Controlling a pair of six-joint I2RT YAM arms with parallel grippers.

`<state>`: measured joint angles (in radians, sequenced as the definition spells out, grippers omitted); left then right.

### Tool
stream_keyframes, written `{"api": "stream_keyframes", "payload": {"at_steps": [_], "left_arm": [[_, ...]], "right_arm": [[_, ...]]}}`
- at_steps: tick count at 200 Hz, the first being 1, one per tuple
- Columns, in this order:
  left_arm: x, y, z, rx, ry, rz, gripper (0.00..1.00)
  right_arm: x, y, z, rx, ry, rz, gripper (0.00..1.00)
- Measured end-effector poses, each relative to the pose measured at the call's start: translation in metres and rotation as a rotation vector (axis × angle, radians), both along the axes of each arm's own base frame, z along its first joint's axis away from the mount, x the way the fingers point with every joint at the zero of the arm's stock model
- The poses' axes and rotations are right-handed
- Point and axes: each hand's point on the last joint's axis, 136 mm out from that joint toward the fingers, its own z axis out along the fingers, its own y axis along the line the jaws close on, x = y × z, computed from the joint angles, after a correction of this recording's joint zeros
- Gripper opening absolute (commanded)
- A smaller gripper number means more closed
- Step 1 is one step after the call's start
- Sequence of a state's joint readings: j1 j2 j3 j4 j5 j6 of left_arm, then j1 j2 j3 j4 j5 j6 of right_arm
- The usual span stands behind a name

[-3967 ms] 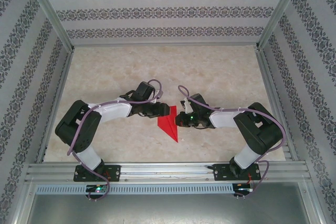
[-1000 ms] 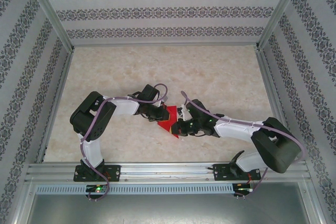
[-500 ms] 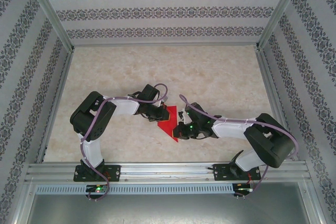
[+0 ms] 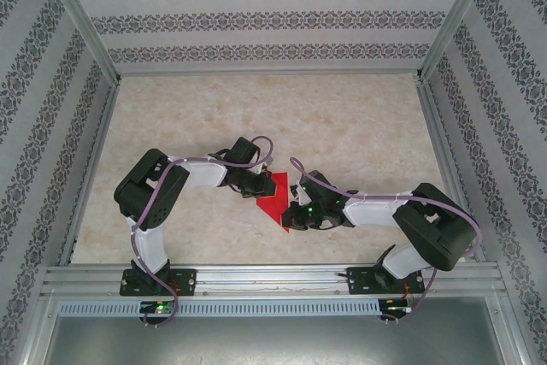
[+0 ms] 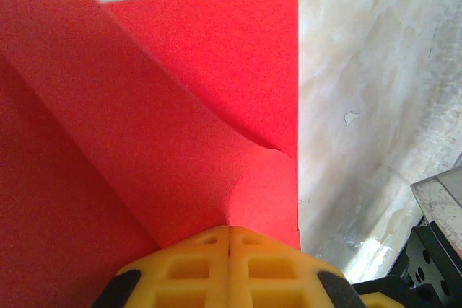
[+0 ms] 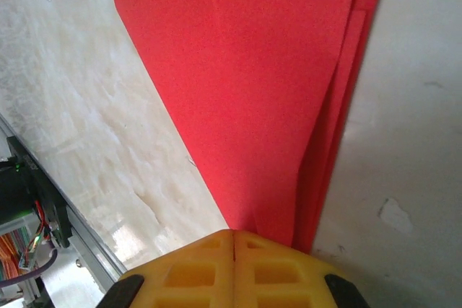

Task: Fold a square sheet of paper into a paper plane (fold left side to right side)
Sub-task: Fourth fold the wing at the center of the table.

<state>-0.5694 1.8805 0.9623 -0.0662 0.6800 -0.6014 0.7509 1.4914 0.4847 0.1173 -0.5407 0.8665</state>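
Observation:
The square sheet of paper [image 4: 273,197] is bright red and folded into a narrow pointed shape, lying on the marbled table between the two arms. My left gripper [image 4: 260,188] is at its left edge. In the left wrist view the yellow fingertips [image 5: 209,250] are shut together on the paper [image 5: 180,106], and a flap rises from their seam. My right gripper [image 4: 293,215] is at the near pointed tip. In the right wrist view its jaws [image 6: 234,236] are closed and sit on the tip of the layered paper [image 6: 253,70].
The table [image 4: 342,117] is walled by patterned panels. A metal rail [image 4: 273,278] runs along the near edge, and its corner with wiring [image 6: 29,229] lies near the right gripper. Part of the right arm [image 5: 433,250] shows beside the paper.
The right arm's elbow has drawn in toward the left while its gripper stays at the paper's near tip. The left arm and the paper have hardly moved.

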Motion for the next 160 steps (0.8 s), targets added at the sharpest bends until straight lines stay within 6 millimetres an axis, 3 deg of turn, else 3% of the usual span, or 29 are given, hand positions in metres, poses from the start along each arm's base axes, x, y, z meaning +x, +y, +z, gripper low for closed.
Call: {"api": "stream_keyframes", "payload": {"at_steps": [160], "left_arm": [[-0.0001,0.0001,-0.0003,0.001,0.001,0.000,0.00]], "right_arm": [[-0.0007,-0.0037,-0.0031,-0.016,-0.017,-0.009,0.00]]}}
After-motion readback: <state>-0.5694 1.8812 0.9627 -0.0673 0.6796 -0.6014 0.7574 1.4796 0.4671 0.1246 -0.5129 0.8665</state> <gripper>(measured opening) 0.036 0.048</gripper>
